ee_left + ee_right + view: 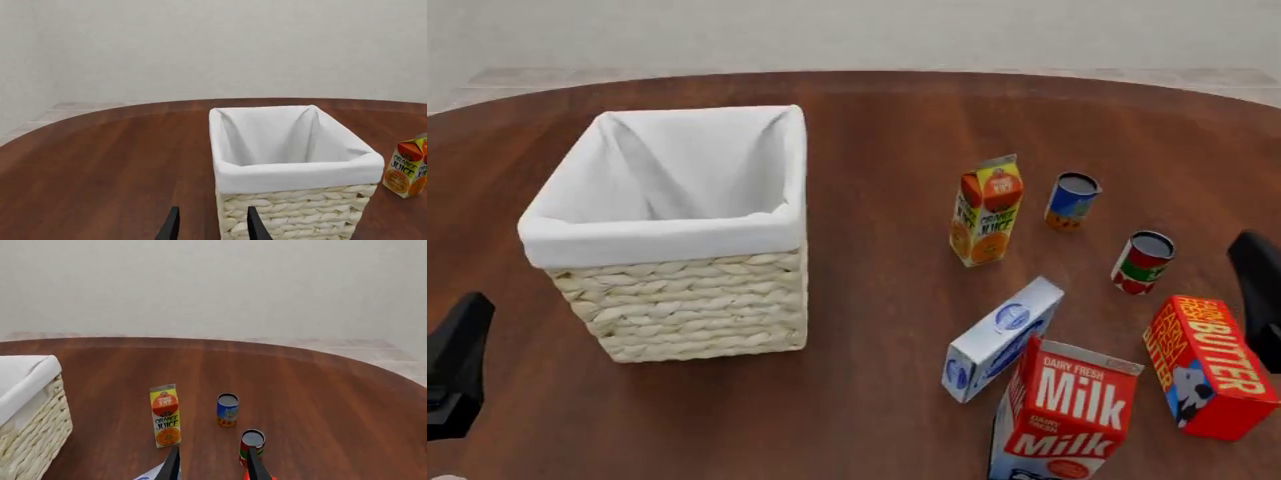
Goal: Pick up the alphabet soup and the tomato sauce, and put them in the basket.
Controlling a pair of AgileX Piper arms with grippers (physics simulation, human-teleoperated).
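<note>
The alphabet soup (1073, 200) is a blue can with an orange base, upright at the right of the table, also in the right wrist view (227, 410). The tomato sauce (1142, 262), a red and green can, stands nearer and to its right (252, 445). At the left stands the basket (667, 235), pale wicker with a white lining and nothing showing inside (293, 175). My left gripper (212, 231) is open just before the basket's near wall. In front of the cans, my right gripper (212, 471) is open, and the tomato sauce stands just beyond one fingertip.
An orange juice carton (986, 211) stands left of the cans. Nearer lie a blue-white carton (1001, 340), a red milk carton (1068, 412) and a red butter box (1210, 365). Dark arm parts show at the left edge (457, 365) and the right edge (1257, 295).
</note>
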